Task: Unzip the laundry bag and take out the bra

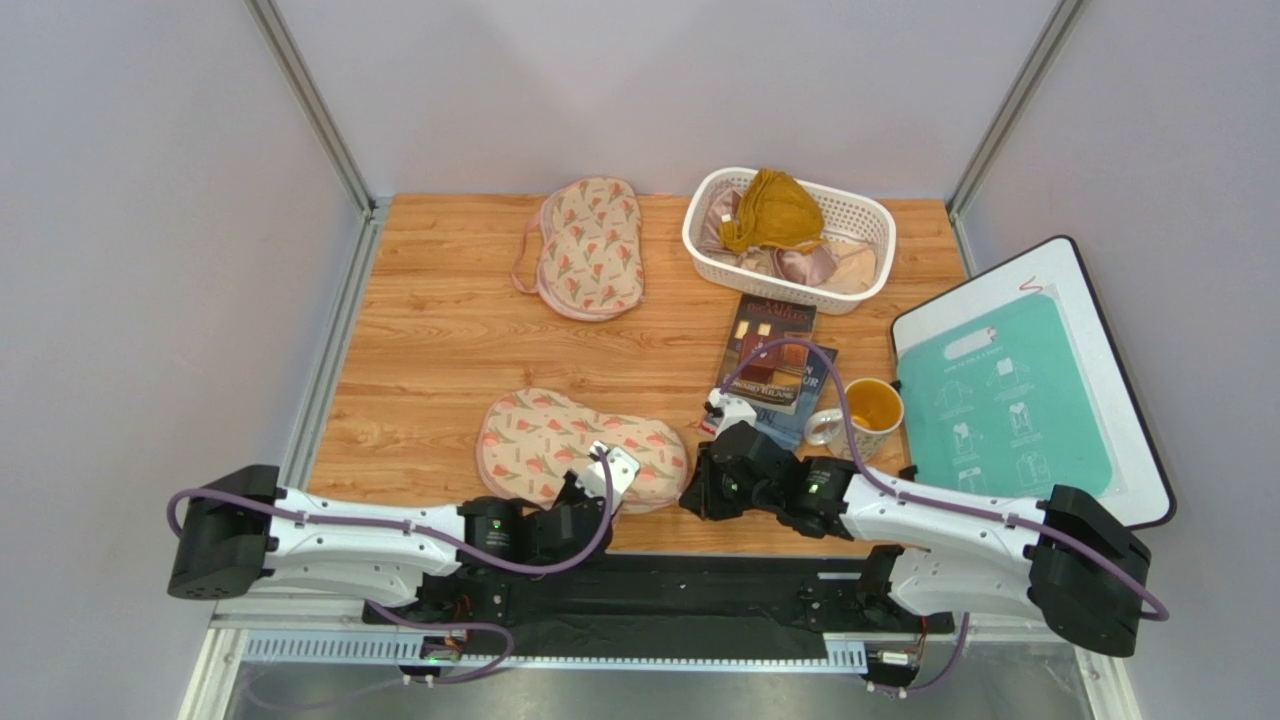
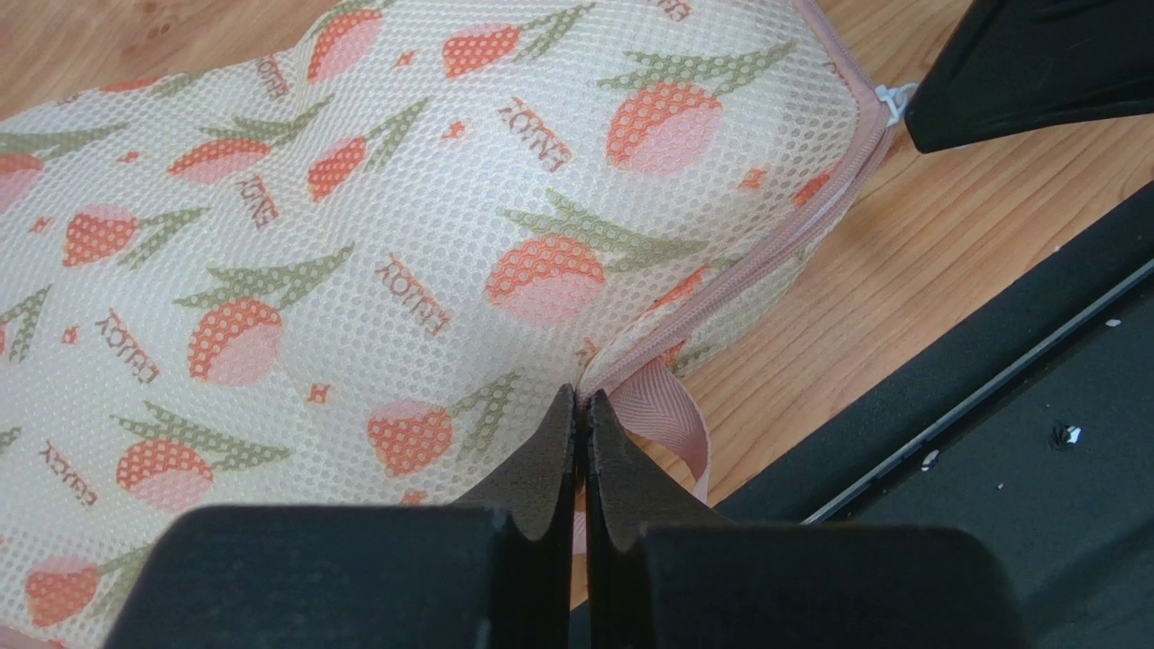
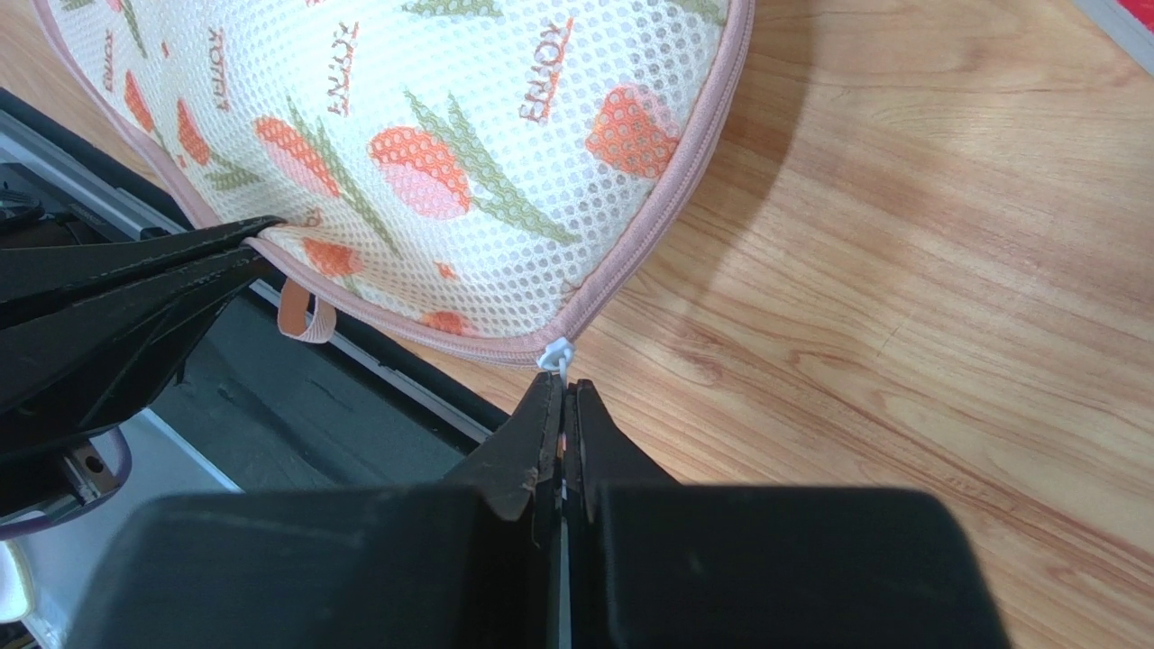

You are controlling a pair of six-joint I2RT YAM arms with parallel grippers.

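Observation:
The near laundry bag [image 1: 579, 444], beige mesh with red-pink flowers and pink trim, lies at the table's front edge; it also shows in the left wrist view [image 2: 407, 230] and the right wrist view [image 3: 434, 149]. Its zip is closed. My left gripper [image 2: 583, 406] is shut on the bag's pink trim beside a pink ribbon loop [image 2: 677, 419]. My right gripper [image 3: 561, 392] is shut on the white zip pull [image 3: 554, 356] at the bag's right end. In the top view the left gripper [image 1: 589, 495] and right gripper [image 1: 694, 492] flank that end. The bra is hidden.
A second alike bag [image 1: 589, 245] lies at the back. A white basket [image 1: 861, 240] holds a mustard-yellow garment [image 1: 771, 212] and a pinkish satin one. A book [image 1: 769, 356], a mug [image 1: 869, 408] and a teal-white board [image 1: 1022, 393] are at the right.

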